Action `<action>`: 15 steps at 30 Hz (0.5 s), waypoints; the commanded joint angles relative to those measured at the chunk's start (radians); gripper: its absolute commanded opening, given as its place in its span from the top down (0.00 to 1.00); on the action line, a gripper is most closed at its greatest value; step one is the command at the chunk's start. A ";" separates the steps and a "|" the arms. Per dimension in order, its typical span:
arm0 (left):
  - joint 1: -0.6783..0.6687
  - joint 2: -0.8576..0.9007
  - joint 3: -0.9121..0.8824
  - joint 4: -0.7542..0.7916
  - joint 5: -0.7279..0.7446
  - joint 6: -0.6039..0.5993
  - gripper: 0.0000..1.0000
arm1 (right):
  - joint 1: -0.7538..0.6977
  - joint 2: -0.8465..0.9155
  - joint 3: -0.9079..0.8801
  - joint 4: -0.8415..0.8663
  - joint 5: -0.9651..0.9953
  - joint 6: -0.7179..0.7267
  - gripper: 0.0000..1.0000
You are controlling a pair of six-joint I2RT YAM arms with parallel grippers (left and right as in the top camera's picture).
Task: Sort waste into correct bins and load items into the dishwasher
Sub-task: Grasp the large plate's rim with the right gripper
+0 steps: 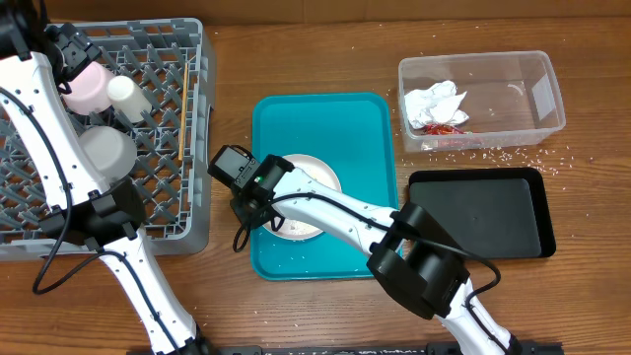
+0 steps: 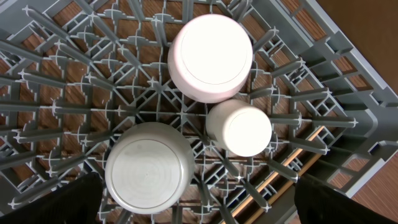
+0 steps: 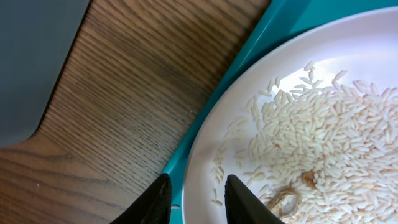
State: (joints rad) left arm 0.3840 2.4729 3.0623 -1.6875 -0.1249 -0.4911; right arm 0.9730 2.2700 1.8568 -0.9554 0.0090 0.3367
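Note:
My right gripper (image 3: 196, 200) straddles the left rim of the large white plate (image 3: 323, 81), which carries loose rice (image 3: 323, 137) and food scraps. One finger is over the teal tray and the other over the plate, the jaws narrowed but with a thin gap at the rim. In the overhead view the right gripper (image 1: 252, 193) is at the plate (image 1: 314, 177). My left gripper (image 2: 205, 211) hangs wide open above the grey dish rack (image 2: 348, 81), which holds a pinkish bowl (image 2: 210, 57), a grey bowl (image 2: 148, 168), a small cup (image 2: 239, 127) and chopsticks (image 2: 292, 162).
The teal tray (image 1: 360, 128) lies mid-table under the plate. A clear tub (image 1: 513, 94) at the back right holds a crumpled napkin (image 1: 434, 102) and a red wrapper (image 1: 446, 127). Rice grains (image 1: 503, 155) are scattered in front of it. A black tray (image 1: 483, 212) lies to the right.

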 commanded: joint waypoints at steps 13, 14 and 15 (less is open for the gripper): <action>-0.005 -0.008 -0.004 -0.002 -0.013 0.016 0.00 | 0.038 0.046 -0.006 -0.038 0.021 0.001 0.69; -0.005 -0.008 -0.004 -0.002 -0.013 0.016 0.00 | 0.037 0.046 -0.006 -0.037 0.025 0.001 0.69; -0.005 -0.008 -0.004 -0.002 -0.012 0.016 0.00 | 0.037 0.046 -0.006 -0.038 0.030 0.001 0.69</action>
State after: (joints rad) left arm 0.3840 2.4729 3.0623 -1.6875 -0.1249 -0.4911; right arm 1.0092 2.2986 1.8565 -0.9962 0.0166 0.3370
